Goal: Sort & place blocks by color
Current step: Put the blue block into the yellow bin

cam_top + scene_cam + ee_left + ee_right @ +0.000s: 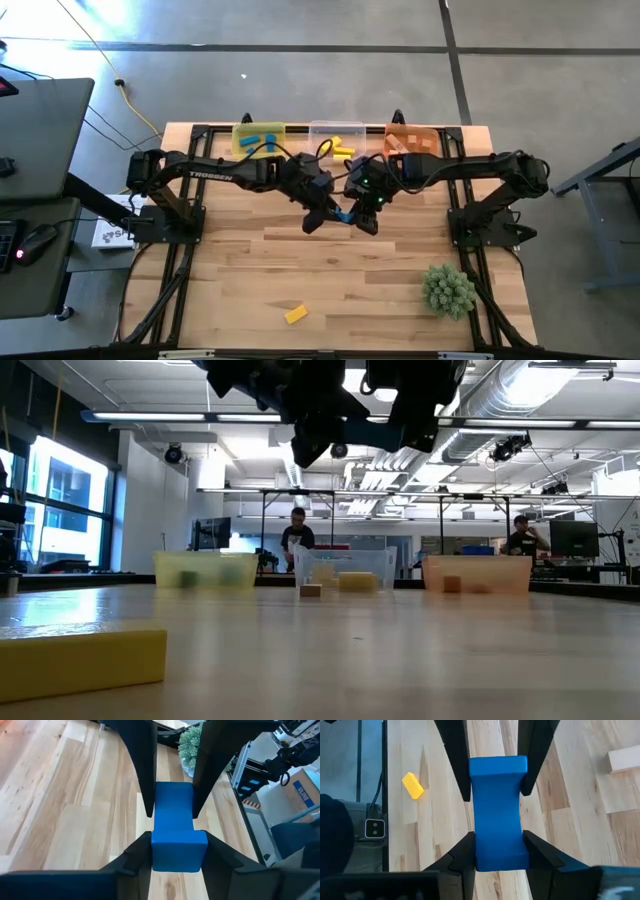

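Both my grippers, left (318, 217) and right (362, 214), clamp one blue wooden bar (174, 823) between them, above mid-table; bare wooden tabletop (300, 255) lies below.

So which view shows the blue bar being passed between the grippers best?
The right wrist view: the blue bar fills it, gripped at both ends. The left wrist view shows much the same. The high view gives only a sliver; the low view hides it.

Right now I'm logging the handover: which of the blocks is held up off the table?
The blue bar, gripped at once by the left hand and the right hand. The yellow block lies on the table.
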Action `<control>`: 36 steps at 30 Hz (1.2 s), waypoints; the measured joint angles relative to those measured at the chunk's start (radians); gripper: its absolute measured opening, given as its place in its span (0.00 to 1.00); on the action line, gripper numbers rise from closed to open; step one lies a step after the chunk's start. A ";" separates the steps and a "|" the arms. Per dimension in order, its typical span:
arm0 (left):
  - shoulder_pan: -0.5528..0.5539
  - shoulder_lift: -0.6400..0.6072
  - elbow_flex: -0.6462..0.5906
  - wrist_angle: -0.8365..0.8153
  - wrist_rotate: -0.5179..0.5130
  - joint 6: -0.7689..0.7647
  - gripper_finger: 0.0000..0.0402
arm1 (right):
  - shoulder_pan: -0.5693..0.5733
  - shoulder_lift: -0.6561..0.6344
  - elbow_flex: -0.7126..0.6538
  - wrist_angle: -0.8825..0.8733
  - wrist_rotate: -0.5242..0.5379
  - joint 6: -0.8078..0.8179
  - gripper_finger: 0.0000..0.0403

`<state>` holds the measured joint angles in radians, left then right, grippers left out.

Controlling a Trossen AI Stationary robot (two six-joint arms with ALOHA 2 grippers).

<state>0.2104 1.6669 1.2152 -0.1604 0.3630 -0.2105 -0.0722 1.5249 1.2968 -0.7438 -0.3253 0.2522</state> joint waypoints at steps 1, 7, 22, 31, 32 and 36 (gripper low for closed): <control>0.000 0.000 0.000 0.000 0.000 0.005 0.26 | -0.003 0.000 0.000 0.000 -0.001 0.000 0.27; 0.001 0.000 0.000 0.000 -0.003 0.023 0.26 | -0.019 0.000 0.000 -0.001 -0.025 -0.012 0.27; 0.082 0.000 0.000 -0.101 -0.003 0.135 0.26 | -0.051 0.000 0.000 0.007 0.158 -0.023 0.68; 0.228 0.000 0.000 -0.234 -0.111 0.283 0.26 | -0.141 0.000 0.000 0.018 0.160 0.020 0.70; 0.249 0.000 0.000 -0.244 -0.114 0.299 0.26 | -0.150 0.000 0.000 0.025 0.160 0.020 0.70; 0.341 0.000 0.000 -0.282 -0.123 0.349 0.26 | -0.177 0.000 0.000 0.087 0.160 0.020 0.70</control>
<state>0.5516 1.6672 1.2152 -0.4422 0.2403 0.1385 -0.2496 1.5246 1.2968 -0.6570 -0.1654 0.2719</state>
